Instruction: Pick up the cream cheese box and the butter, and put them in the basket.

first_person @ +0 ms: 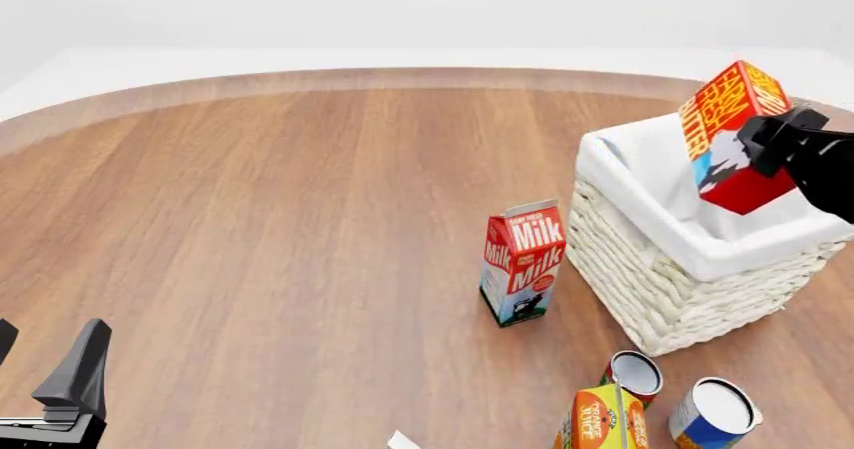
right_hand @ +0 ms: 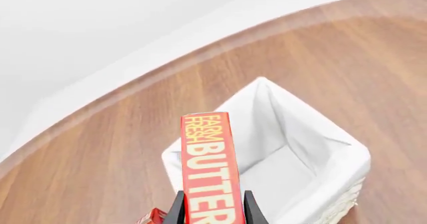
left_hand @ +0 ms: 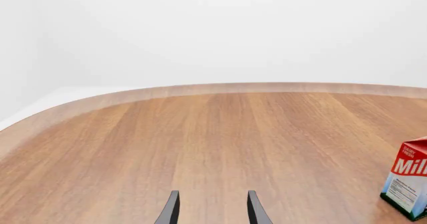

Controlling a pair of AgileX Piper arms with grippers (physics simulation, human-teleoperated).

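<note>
1. Red-orange butter (first_person: 727, 134) hangs tilted in the air above the basket (first_person: 641, 269), over the far right part of its opening, gripped by the right gripper (first_person: 767, 154), whose fingers are clamped against the box's two broad faces.
2. From the right wrist view the butter (right_hand: 210, 169) stands on edge between the two dark fingers (right_hand: 177, 211), its "FARM FRESH BUTTER" lettering running up the narrow face, with the basket's white cloth lining (right_hand: 293, 149) open beneath it.
3. Cream-white woven wicker forms the basket's walls, and the white lining folds out over its rim; nothing shows inside it in either view.
4. A pale white corner (first_person: 403, 440), which may be the cream cheese box, peeks in at the near edge of the front view, well to the left of the basket and nearer the camera; too little shows to say more.
5. A red-white milk carton (first_person: 522, 262) stands upright on the wooden table (first_person: 267, 219), just beside the basket's left wall but not touching it.
6. An orange juice carton (first_person: 601, 421) and two cans (first_person: 635, 374) (first_person: 711, 412) sit in front of the basket, close to its near corner.
7. The left gripper (first_person: 47, 374) sits far to the left of the basket, low over the table, its fingers (left_hand: 170, 210) parted with only bare wood between them.
</note>
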